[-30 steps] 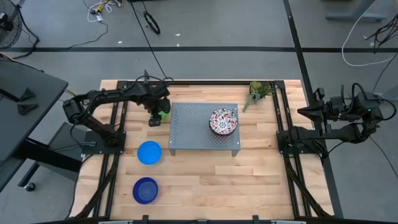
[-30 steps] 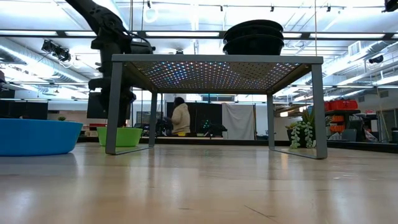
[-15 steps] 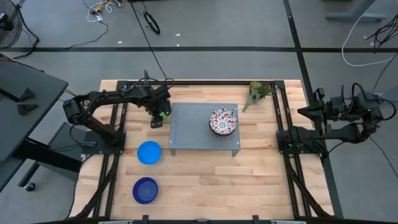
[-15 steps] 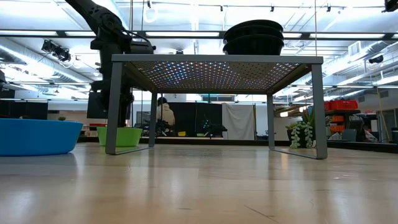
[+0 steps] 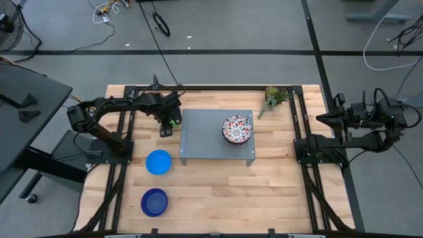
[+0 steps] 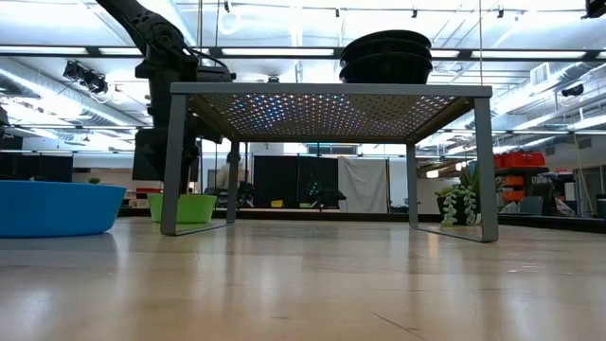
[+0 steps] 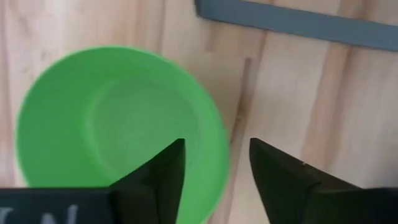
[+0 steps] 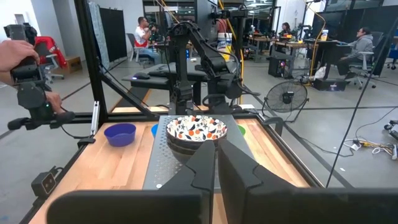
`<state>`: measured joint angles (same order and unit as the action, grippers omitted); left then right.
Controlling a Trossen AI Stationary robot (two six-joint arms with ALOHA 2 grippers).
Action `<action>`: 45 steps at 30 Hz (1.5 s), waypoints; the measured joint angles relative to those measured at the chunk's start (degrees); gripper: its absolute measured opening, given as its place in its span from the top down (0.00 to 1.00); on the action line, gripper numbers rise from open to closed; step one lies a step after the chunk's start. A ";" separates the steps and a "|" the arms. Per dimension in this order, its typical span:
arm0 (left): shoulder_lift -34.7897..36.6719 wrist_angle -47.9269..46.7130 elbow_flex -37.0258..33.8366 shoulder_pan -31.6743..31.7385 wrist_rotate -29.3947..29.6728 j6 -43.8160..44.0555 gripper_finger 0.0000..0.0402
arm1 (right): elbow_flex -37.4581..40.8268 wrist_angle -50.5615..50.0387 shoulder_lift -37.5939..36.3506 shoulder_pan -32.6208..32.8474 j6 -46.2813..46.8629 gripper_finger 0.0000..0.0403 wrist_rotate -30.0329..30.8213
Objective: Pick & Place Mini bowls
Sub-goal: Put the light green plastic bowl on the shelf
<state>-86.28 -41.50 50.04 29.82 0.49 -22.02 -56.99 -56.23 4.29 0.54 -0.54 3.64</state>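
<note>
The left hand [image 5: 168, 124] has drifted slightly, open above one green bowl [image 7: 118, 130]; nearby sit two blue bowls [image 5: 158, 162], stacked floral bowls [image 5: 237, 128].

Grey floor [image 5: 218, 33] with cables; ceiling strip lights [image 6: 284, 52]; seated people [image 8: 364, 46].

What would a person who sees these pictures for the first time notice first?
First, the stack of white round bowls with red-and-blue floral pattern, standing on top of the grey perforated metal stand in the middle of the wooden table. Next, the left pincer, open above the rim of the bright green plastic bowl beside the stand's left edge. The round light blue plastic bowl and the dark blue one lie nearer the front.
</note>
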 joint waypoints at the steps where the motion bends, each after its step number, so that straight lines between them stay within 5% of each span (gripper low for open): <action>1: 0.00 0.02 0.00 -0.02 -0.65 -0.04 0.58 | 0.00 0.00 0.00 0.00 -0.01 0.94 0.00; 25: 0.02 -0.15 -2.17 -0.09 -1.10 1.11 0.97 | 0.00 0.00 -0.02 -0.02 0.00 0.94 0.00; 45: 0.35 -3.47 -1.47 -0.13 0.97 0.31 0.99 | 0.01 0.00 -0.02 -0.01 -0.01 0.94 0.00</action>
<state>-85.93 -44.97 48.58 29.69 1.46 -21.71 -56.99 -56.23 4.27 0.53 -0.55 3.64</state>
